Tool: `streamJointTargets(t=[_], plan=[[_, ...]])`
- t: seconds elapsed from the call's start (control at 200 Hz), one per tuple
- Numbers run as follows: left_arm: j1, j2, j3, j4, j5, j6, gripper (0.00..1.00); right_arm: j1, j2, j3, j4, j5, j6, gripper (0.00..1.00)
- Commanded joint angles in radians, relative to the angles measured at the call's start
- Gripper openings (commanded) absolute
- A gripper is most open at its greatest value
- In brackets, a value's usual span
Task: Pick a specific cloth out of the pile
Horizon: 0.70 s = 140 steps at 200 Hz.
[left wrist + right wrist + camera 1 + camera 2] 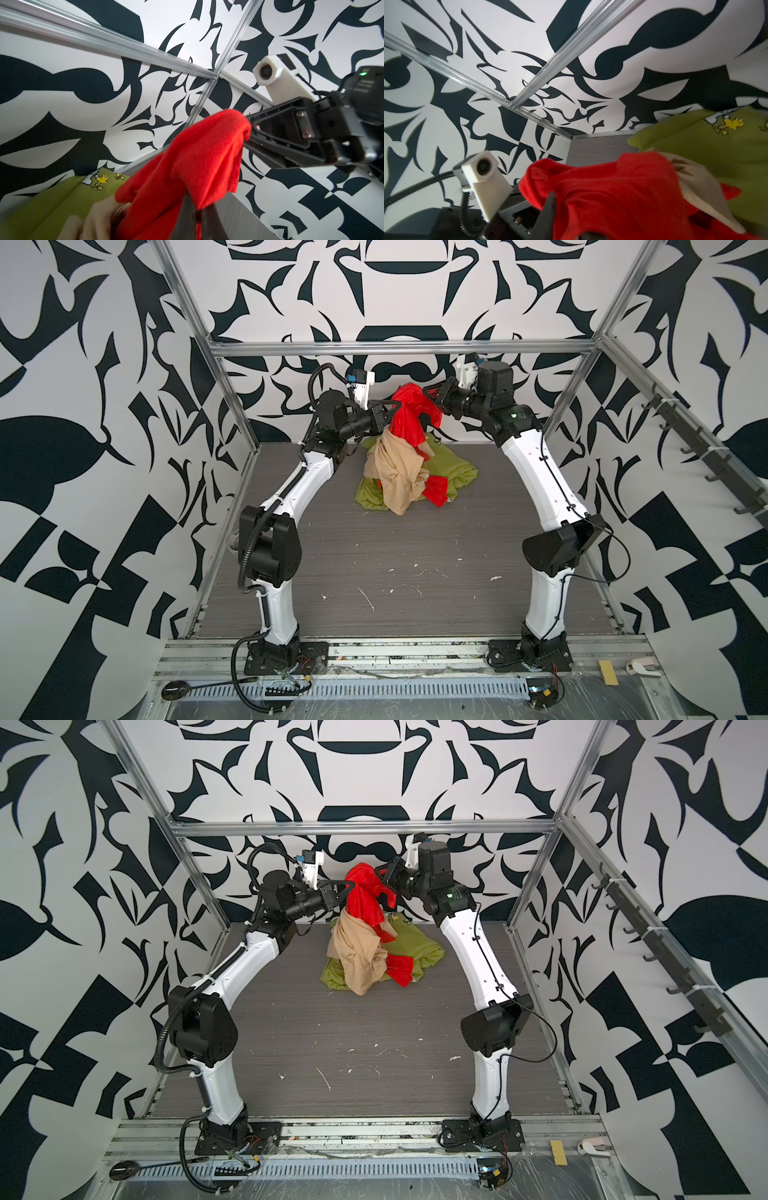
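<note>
Snagging looks the likeliest trouble: the tan cloth (pixel 395 477) clings round the red cloth (pixel 409 418), which is raised above the pile (pixel 453 475) at far centre, and may ride away with it. The left gripper (pixel 394 406) reaches in level from the left and pinches the red cloth. The right gripper (pixel 430 396) angles in from the right, jaws shut on a fold.

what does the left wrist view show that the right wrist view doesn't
Only the left wrist view: the right hand seen whole, at the raised top of the red cloth, the right arm's white camera above it, and the left hand shut on the cloth lower down.
Only the right wrist view: the left arm's white camera and its ribbed black cable.
Both: the red cloth, the tan cloth, and the green cloth with yellow bird prints.
</note>
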Motion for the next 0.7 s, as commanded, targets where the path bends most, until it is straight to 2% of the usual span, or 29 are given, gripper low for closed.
streamJointTargets(t=[0.0, 0.09, 0.195, 0.695], plan=[[0.009, -0.006, 0.041, 0.115, 0.016, -0.083, 0.0, -0.007, -0.016, 0.045, 0.002, -0.02, -0.022, 0.4], [0.015, 0.001, 0.041, 0.143, 0.007, -0.121, 0.0, -0.008, -0.031, 0.026, -0.005, -0.02, -0.04, 0.49], [0.019, 0.009, 0.046, 0.172, -0.009, -0.155, 0.0, -0.012, -0.059, -0.013, -0.003, -0.019, -0.061, 0.53], [0.023, 0.081, 0.134, 0.245, -0.051, -0.238, 0.0, -0.02, -0.195, -0.227, 0.062, -0.008, -0.099, 0.53]])
